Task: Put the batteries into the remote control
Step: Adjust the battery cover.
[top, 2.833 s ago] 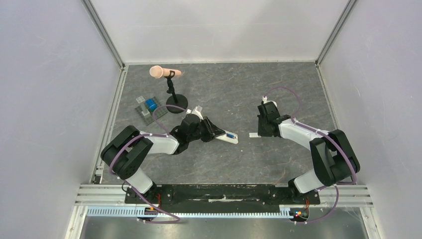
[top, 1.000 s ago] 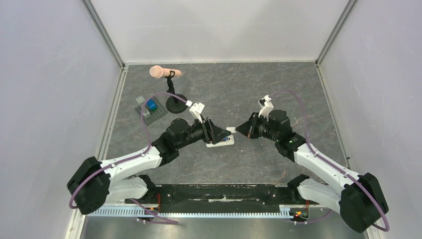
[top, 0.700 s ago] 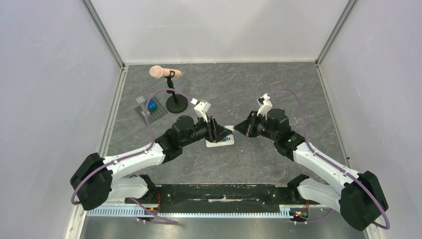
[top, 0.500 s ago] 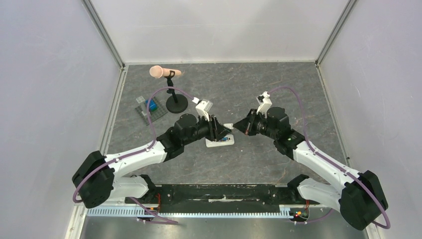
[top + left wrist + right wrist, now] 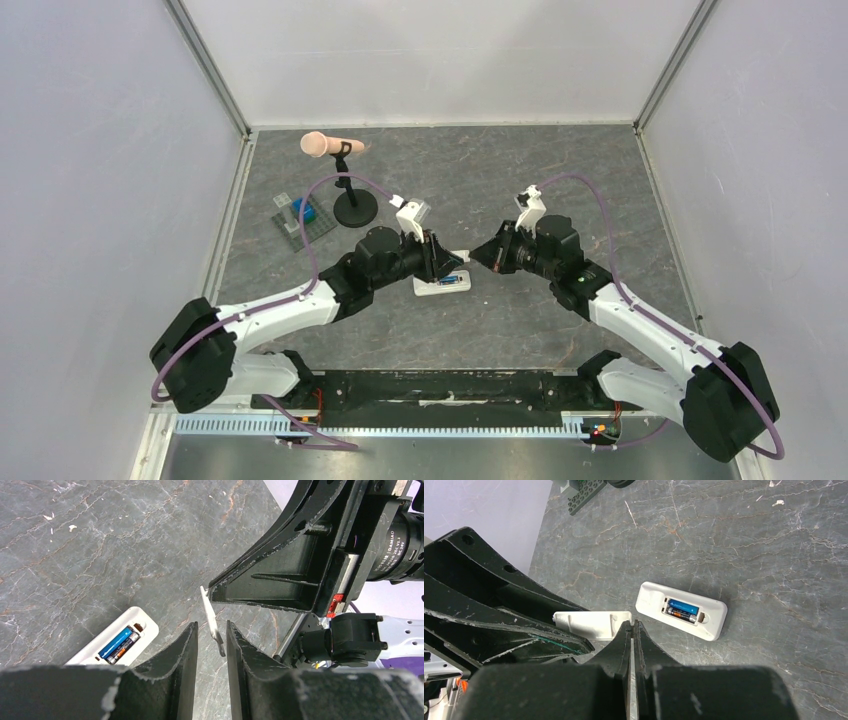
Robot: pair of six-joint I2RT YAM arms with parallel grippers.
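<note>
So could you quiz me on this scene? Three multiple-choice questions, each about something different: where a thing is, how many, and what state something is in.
1. Where are the batteries?
A. Loose on the table
B. Inside the open compartment of the remote control
C. Pinched in a claw

2. How many batteries show in that compartment?
A. One
B. Two
C. Four

3. What is the right gripper doing?
A. Hanging wide open and empty
B. Pressing down on the remote
C. Shut on a white cover plate

Answers:
1 B: the batteries lie side by side in the remote control, which is on the table with its back open.
2 B: one blue and one dark cell are visible.
3 C: the right gripper has its fingers closed on the white cover plate.
</note>
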